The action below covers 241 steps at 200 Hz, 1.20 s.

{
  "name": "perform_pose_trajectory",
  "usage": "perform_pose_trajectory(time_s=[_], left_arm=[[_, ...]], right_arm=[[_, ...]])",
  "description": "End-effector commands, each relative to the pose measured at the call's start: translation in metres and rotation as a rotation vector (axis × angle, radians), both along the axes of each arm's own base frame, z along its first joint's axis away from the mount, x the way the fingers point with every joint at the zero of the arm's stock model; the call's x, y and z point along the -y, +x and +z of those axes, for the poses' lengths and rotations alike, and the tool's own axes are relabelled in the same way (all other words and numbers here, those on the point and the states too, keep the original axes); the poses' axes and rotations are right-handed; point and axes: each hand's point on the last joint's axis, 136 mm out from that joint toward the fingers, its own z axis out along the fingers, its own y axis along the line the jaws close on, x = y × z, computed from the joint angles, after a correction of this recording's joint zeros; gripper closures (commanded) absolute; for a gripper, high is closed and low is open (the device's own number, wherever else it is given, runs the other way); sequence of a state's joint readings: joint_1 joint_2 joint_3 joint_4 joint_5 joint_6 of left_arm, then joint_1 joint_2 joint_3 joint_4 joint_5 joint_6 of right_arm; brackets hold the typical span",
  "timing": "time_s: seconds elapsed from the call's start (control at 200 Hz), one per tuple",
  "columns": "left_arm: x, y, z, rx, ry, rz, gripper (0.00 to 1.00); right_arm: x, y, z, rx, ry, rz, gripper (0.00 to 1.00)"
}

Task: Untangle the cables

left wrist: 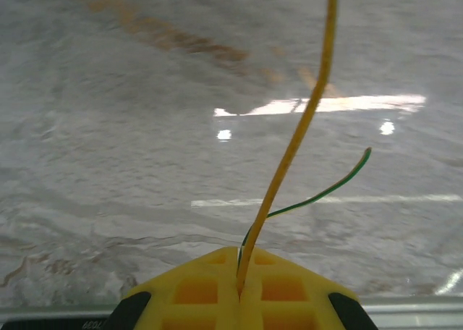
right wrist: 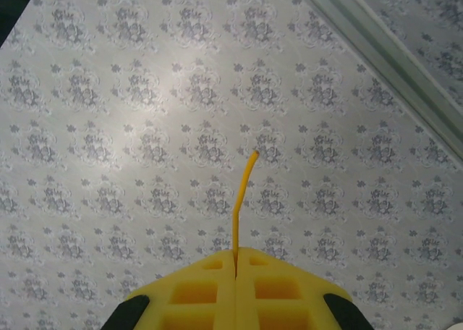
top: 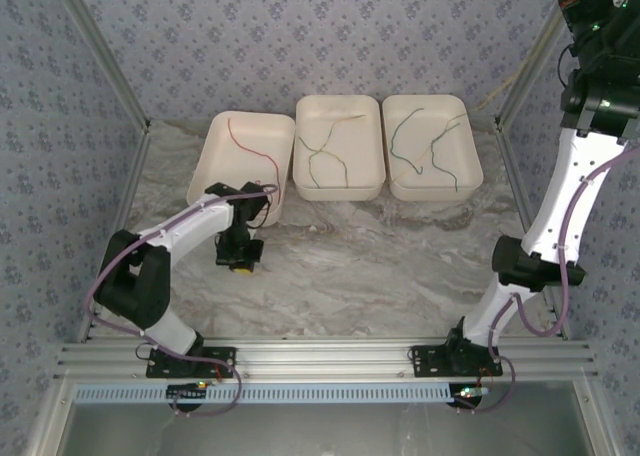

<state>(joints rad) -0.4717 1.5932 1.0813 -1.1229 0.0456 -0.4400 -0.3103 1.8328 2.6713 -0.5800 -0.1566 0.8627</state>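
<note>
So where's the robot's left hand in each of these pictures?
Top view: left hand over the marble table, just in front of the left white tray.
Left wrist view: the hand at bottom centre, yellow fingers shut on a yellow wire.
Right wrist view: patterned wall behind the right hand.
Shared landmark, top and left wrist: the marble table.

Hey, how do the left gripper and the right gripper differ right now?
The left gripper pinches a long yellow cable plus a green cable; the right gripper pinches only a short yellow stub. The left gripper faces the marble table; the right gripper faces the patterned wall. Both are yellow-tipped and shut on cable.
</note>
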Motion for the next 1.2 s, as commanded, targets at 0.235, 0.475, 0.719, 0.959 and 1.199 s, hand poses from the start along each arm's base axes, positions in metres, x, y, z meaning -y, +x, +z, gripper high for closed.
perform_pose_trajectory(time_s=[0.235,0.475,0.719,0.959,1.199], left_arm=[[-0.051,0.000,-0.007,0.019,0.050,0.268,1.00],[0.057,0.059,0.075,0.229,-0.381,0.125,1.00],[0.162,0.118,0.189,0.456,-0.729,0.063,1.00],[0.208,0.180,0.266,0.625,-0.949,0.076,1.00],[0.205,0.206,0.340,0.802,-1.027,0.082,1.00]], right_arm=[[0.026,-0.029,0.025,0.097,0.058,0.000,1.00],[-0.091,0.022,-0.002,0.012,-0.051,0.339,1.00],[-0.195,0.048,-0.014,0.059,-0.116,0.539,1.00],[-0.239,0.066,0.006,0.211,-0.087,0.604,1.00],[-0.243,0.075,0.010,0.265,-0.056,0.576,1.00]])
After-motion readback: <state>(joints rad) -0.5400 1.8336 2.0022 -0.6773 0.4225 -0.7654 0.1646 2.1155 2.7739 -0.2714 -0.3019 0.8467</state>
